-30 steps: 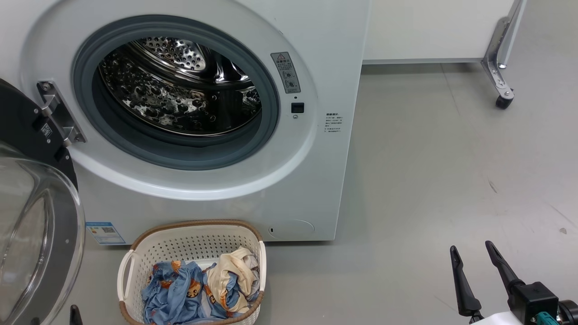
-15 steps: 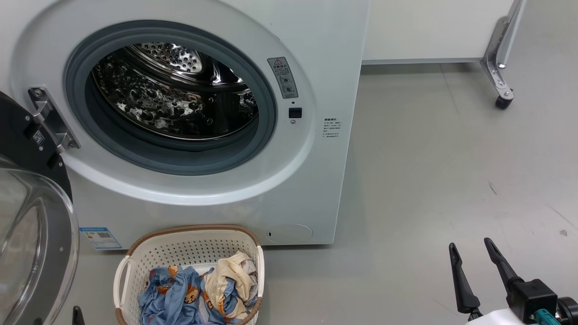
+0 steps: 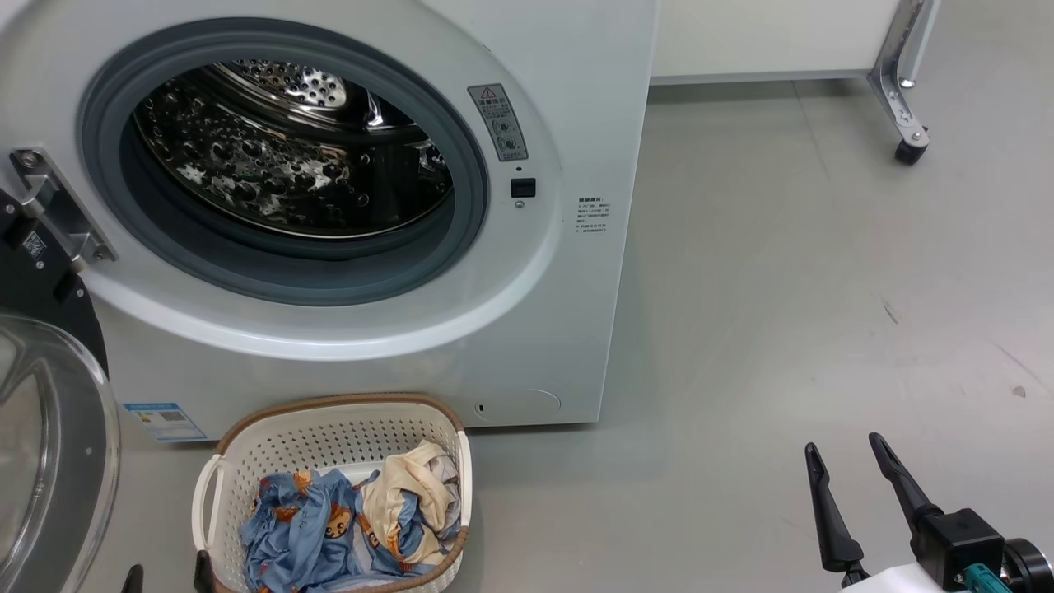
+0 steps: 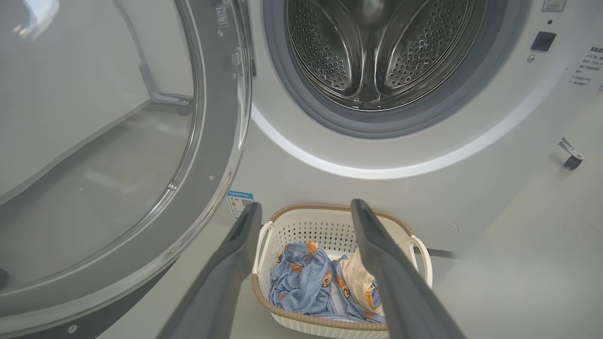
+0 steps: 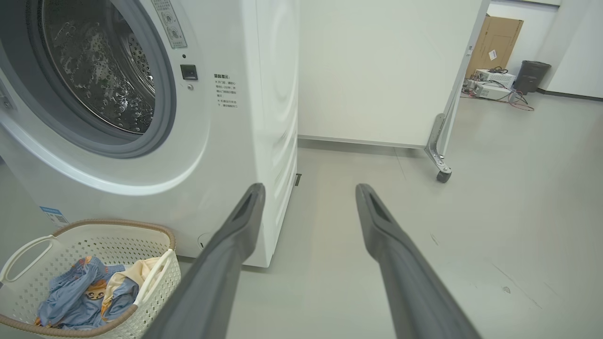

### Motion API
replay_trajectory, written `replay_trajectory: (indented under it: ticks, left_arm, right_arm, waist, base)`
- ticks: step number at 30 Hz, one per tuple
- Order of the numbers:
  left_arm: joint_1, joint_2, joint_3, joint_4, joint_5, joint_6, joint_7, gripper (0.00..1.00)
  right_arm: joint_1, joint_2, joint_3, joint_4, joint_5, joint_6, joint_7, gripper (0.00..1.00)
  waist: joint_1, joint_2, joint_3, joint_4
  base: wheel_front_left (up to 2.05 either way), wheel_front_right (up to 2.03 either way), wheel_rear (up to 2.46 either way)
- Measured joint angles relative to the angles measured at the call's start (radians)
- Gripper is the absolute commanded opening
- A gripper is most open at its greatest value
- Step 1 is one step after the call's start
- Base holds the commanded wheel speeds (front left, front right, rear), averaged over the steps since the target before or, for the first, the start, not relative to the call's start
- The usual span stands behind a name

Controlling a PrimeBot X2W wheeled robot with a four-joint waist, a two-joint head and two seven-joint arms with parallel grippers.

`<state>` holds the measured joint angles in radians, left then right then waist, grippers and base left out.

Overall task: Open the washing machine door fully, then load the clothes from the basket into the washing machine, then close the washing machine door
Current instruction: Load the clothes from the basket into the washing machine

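Colours: washer, basket, clothes.
Body white; gasket grey; drum bright steel, dotted with holes; door rim black, glass clear; basket cream-white, perforated, brown rim; clothes light blue, brown-orange animal print, one piece cream-yellow; floor grey.

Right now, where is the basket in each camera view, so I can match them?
Head view: the basket at the bottom edge, left of centre, below the washing machine drum opening.
Left wrist view: the basket bottom centre, behind the left tool and its open fingers.
Right wrist view: the basket in the bottom-left corner.
Shared landmark: the blue sticker on the machine's lower corner, close behind the basket.
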<state>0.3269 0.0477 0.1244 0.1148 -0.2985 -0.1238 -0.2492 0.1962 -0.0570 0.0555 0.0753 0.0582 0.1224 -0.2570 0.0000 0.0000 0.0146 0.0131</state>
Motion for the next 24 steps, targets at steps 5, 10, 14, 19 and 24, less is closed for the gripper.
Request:
replay_trajectory:
  ticks: [5, 10, 14, 19, 24]
  left_arm:
    - [-0.048, 0.000, -0.053, 0.016, -0.016, 0.000, 0.026, 1.00]
    - [-0.117, 0.009, -0.122, 0.059, -0.074, 0.000, 0.114, 1.00]
    - [-0.169, 0.036, -0.173, 0.081, -0.137, 0.000, 0.174, 1.00]
    - [-0.247, 0.088, -0.205, 0.112, -0.223, 0.000, 0.243, 1.00]
    - [-0.311, 0.129, -0.247, 0.135, -0.304, 0.000, 0.305, 1.00]
  right_arm:
    - [-0.006, 0.001, 0.016, -0.011, 0.000, 0.000, 0.000, 1.00]
    - [-0.027, 0.003, 0.030, -0.018, -0.004, 0.000, 0.000, 1.00]
    - [-0.047, 0.007, 0.044, -0.027, -0.007, 0.000, 0.000, 1.00]
    - [-0.075, 0.011, 0.053, -0.040, -0.008, -0.001, 0.000, 1.00]
    - [-0.107, 0.013, 0.060, -0.054, -0.009, -0.011, 0.000, 1.00]
  waist:
    - [0.0000, 0.0000, 0.046, -0.011]
    - [0.0000, 0.0000, 0.106, -0.026]
    - [0.0000, 0.0000, 0.158, -0.042]
    - [0.0000, 0.0000, 0.239, -0.069]
    - [0.0000, 0.0000, 0.309, -0.095]
  base:
    - [0.00, 0.00, 0.00]
    - [0.00, 0.00, 0.00]
    - [0.00, 0.00, 0.00]
    - [0.00, 0.00, 0.00]
    - [0.00, 0.00, 0.00]
